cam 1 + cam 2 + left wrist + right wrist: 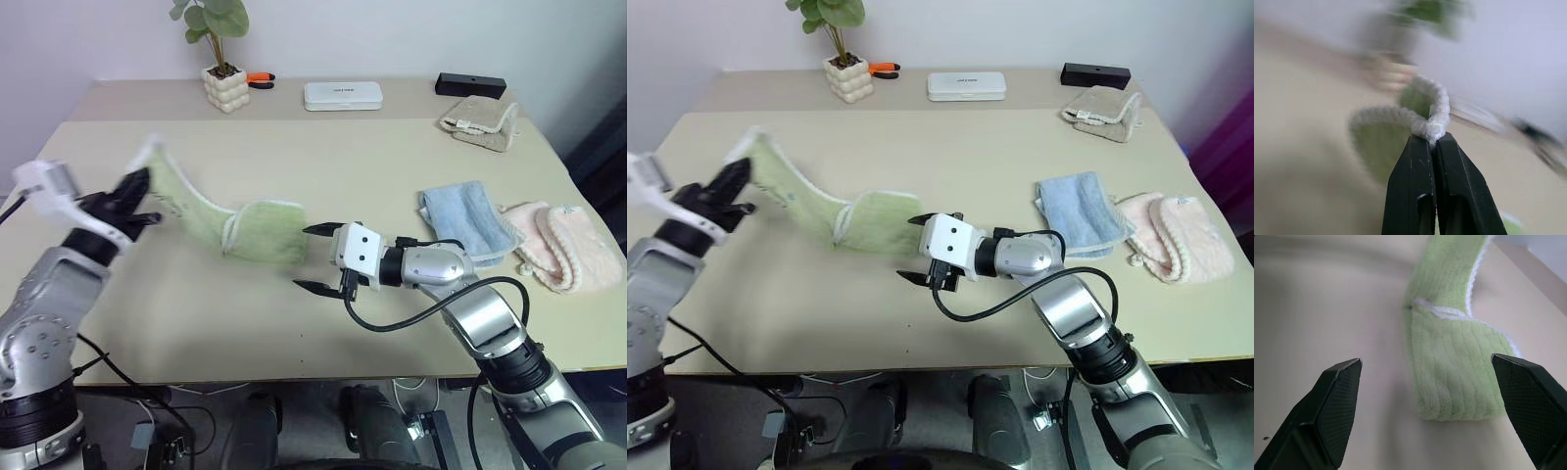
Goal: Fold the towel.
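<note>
- Left eye view: our left gripper (147,201) has its jaws clenched on the white-edged end of the towel (257,233) and holds that end up above the desk (392,166). The rest of the light green strip sags down to a doubled part lying on the desk near the middle. We judge the lifted end is held so it can be carried over the resting part for a fold.
- Right eye view: our right gripper (932,249) hovers just beside the towel's resting end with its jaws released and wide, touching nothing. It looks placed to pin or take that end. The light blue cloth (1080,213) and the pale pink fluffy cloth (1171,235) lie apart on the right side, out of the fold's way.
- Left wrist view: the two black fingers (1415,191) press together on the white stitched edging (1432,125), a thin pinch at the very border, so a slip seems possible.
- Right wrist view: the open fingers (1334,406) frame the folded green end, which lies flat on the desk between and ahead of them.
</note>
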Robot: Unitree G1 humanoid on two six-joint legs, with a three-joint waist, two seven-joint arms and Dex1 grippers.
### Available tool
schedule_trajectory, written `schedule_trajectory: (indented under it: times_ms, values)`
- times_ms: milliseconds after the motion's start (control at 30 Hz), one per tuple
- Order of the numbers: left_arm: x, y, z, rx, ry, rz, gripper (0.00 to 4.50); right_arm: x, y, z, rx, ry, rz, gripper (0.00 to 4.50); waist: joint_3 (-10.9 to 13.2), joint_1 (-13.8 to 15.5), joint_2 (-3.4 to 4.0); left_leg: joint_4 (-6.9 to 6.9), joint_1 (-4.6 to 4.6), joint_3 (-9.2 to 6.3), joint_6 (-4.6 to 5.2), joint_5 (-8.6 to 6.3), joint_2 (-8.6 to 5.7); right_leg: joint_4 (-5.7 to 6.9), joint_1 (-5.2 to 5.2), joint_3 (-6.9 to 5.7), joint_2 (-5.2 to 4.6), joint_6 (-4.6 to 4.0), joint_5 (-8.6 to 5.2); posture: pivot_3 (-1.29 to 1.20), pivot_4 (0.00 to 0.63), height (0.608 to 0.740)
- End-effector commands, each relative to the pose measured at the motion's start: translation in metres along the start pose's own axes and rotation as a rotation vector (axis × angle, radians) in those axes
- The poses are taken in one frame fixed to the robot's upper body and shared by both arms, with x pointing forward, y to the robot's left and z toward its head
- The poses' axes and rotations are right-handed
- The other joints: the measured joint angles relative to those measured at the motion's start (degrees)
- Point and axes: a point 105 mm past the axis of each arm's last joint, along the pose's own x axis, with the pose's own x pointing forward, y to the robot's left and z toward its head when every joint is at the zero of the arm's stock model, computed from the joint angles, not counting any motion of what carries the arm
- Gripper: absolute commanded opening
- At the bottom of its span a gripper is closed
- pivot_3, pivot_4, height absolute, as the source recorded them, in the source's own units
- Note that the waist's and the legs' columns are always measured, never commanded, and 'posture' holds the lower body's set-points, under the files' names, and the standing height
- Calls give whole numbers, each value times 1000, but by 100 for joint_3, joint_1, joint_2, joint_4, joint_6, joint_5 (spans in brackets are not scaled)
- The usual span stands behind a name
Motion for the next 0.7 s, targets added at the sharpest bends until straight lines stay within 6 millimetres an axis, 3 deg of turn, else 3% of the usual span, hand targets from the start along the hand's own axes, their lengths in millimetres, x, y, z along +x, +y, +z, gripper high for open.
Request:
schedule_trajectory:
  times_ms: [33, 233, 433, 600, 700]
  values:
    - [11, -45, -36, 156, 168, -239, 35, -2, -5, 6, -31, -24, -28, 4342, 0, -32, 0, -2, 1, -1, 0, 0, 1, 1, -2, 0, 1, 0, 0, 0, 150, 737]
    - [20, -55, -92, 270, 367, -349, 35, -1, -7, 6, -36, -20, -44, 4342, 1, -47, 1, -12, 2, -3, 1, 0, 8, 10, -15, 0, 11, 12, 7, 0, 150, 737]
    - [23, -57, -106, 253, 403, -391, 35, -2, -8, 4, -39, -14, -56, 4342, 1, -28, 1, -10, -3, -2, 1, 0, 7, 8, -16, 0, 9, 15, 7, 0, 150, 737]
    - [15, -53, -103, 217, 411, -390, 2455, -3, -12, 2, -39, -5, -71, 4342, 1, -37, 1, -10, -2, -2, 2, 0, 8, 9, -17, 1, 9, 15, 8, 0, 150, 737]
    - [-6, -46, -93, 200, 434, -406, 3920, -4, -18, 1, -5, 1, -91, 4342, 1, -82, 1, -11, -2, -1, 2, -1, 10, 10, -19, 1, 10, 15, 7, 0, 150, 737]
